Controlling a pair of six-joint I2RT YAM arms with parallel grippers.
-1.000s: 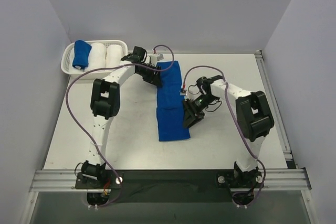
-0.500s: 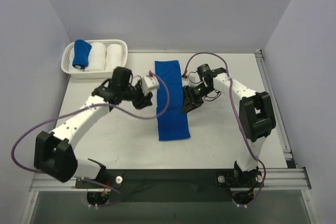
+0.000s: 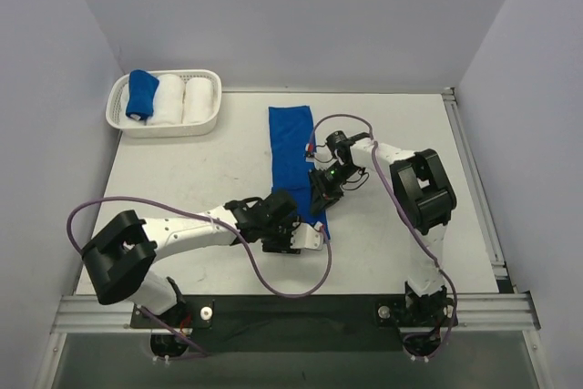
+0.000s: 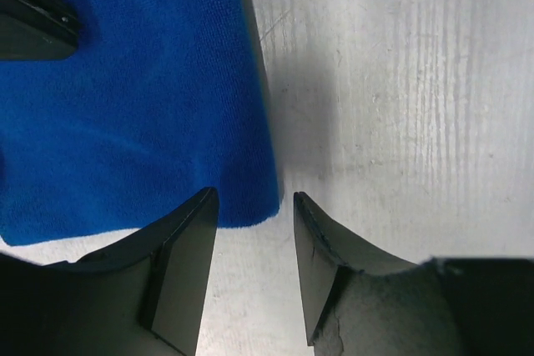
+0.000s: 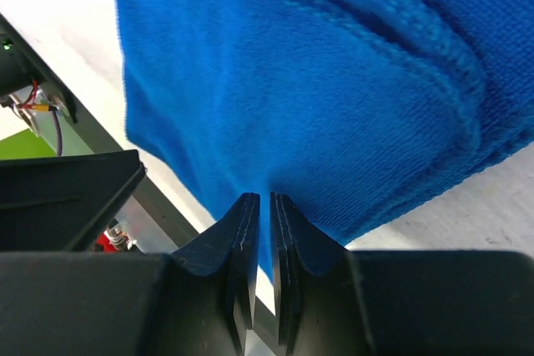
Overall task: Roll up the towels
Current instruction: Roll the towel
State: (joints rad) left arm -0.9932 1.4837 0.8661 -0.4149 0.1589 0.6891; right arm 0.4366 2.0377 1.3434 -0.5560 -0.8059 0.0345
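One rolled towel (image 3: 140, 95) sat in the basket (image 3: 173, 126), well apart from both hands. The flat towel (image 3: 290, 143) lay unrolled on the desk (image 3: 182, 175). The left hand (image 4: 254, 199) was spread astride its corner, and the right hand (image 5: 259, 199) pinched its edge. Rolling had not yet begun.

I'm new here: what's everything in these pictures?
flat towel: 1, royal blue, lying mid-table
rolled towel: 1, royal blue, basket's left end
white towel rolls: 2, white, beside it in basket
basket: 1, white, table's far left corner
table: 1, pale grey, under everything
cables: 2, purple, looping above table
left gripper: 1, black, open around flat towel's near corner
right gripper: 1, black, shut on flat towel's right edge
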